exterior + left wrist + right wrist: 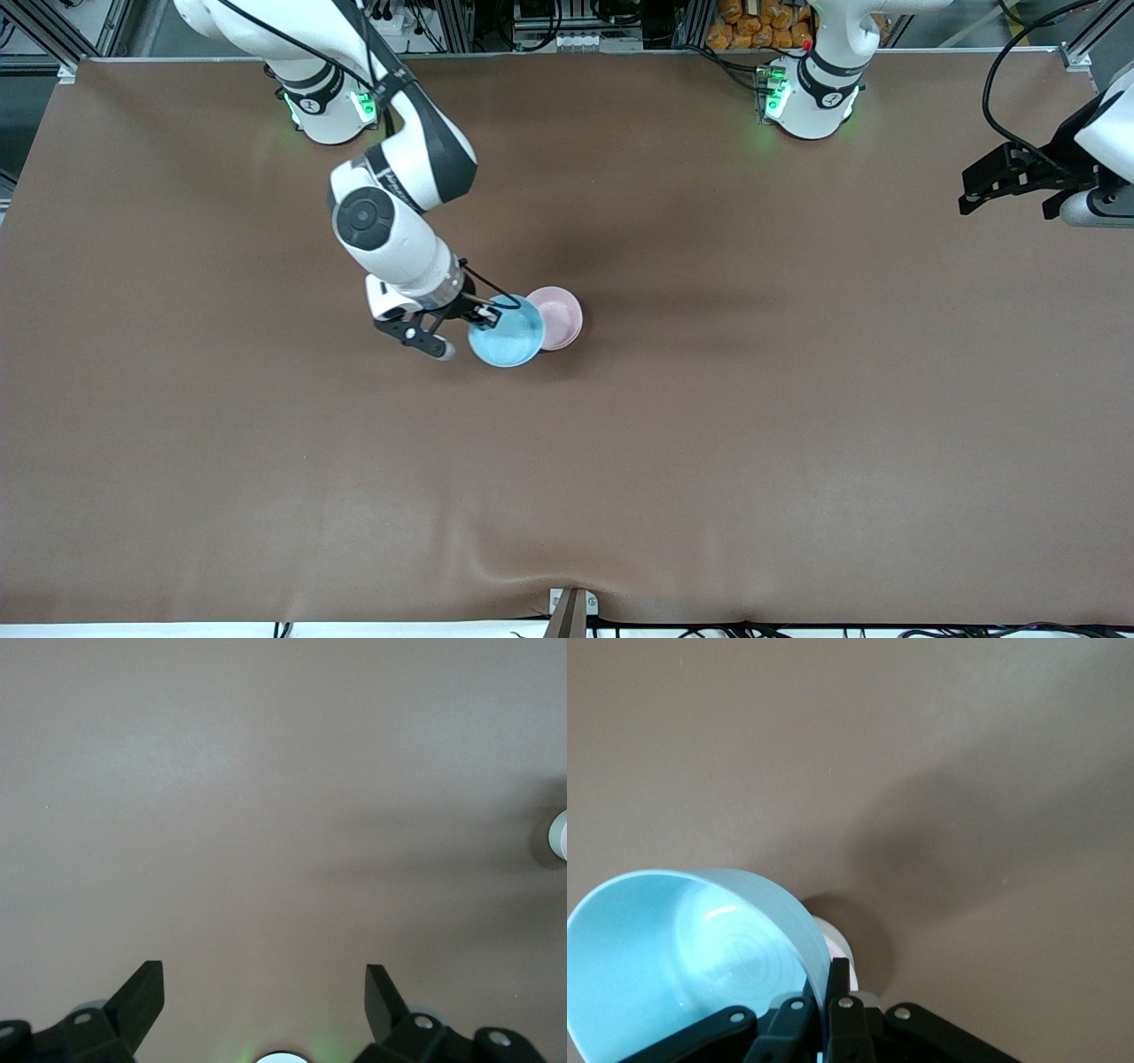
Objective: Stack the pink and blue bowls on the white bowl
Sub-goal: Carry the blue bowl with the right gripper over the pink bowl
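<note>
From where I sit, I see the right hand (485, 316) up in the air near the middle of the brown table (709, 443), its fingers pressed together on the rim of the blue bowl (506, 332). In the right wrist view the two black fingers (840, 988) pinch the thin wall of that bowl (691, 957) between them, one inside and one outside, and the bowl hangs tilted with its open side turned toward the wrist camera. In the front view the blue bowl overlaps the edge of the pink bowl (558, 316), which sits in the white bowl on the table; the blue one covers the part of the pink bowl's rim that lies toward the right arm's end of the table. I cannot tell whether the two touch. Just past the blue bowl's wall in the right wrist view a pale rounded rim (837, 943) shows; I cannot tell its colour well enough to say which bowl it is. The left hand (1010, 182) waits well apart from the pink bowl, over the left arm's end of the table, with its fingers (142, 997) spread wide and nothing between them, only bare table beneath.
</note>
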Robot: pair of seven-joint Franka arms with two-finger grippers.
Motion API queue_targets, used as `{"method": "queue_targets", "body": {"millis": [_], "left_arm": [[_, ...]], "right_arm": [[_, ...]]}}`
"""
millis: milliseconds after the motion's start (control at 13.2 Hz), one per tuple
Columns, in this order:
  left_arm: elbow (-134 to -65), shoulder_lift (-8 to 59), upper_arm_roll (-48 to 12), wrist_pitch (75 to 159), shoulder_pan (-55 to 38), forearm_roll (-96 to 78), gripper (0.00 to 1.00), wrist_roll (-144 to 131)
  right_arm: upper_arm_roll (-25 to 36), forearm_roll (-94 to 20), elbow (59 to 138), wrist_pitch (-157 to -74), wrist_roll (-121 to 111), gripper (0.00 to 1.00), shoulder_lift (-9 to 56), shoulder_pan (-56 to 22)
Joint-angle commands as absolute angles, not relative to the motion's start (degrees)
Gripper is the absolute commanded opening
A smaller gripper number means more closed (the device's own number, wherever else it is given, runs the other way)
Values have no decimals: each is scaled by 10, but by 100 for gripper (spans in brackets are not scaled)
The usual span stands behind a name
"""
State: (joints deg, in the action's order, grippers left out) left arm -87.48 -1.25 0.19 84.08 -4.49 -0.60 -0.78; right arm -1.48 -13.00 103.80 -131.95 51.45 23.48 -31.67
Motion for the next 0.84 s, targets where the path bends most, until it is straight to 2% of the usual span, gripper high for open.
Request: {"method": "queue_targets", "body": {"millis": [0, 380, 532, 759], "left_arm": [[-878, -18, 6, 844, -48, 0, 100, -8], [-878, -18, 9, 842, -48, 0, 100, -25], [-878, -17, 8, 841, -48, 1, 100, -34], [-878, -17, 8, 840, -48, 2, 100, -37]], "right_arm": [[-11, -149, 1039, -1320, 527, 0, 241, -348], [-11, -187, 1081, -1330, 529, 0, 241, -373], [-11, -189, 1111, -1374, 529, 0, 245, -381], [-11, -224, 1114, -1425, 529, 0, 264, -401]]}}
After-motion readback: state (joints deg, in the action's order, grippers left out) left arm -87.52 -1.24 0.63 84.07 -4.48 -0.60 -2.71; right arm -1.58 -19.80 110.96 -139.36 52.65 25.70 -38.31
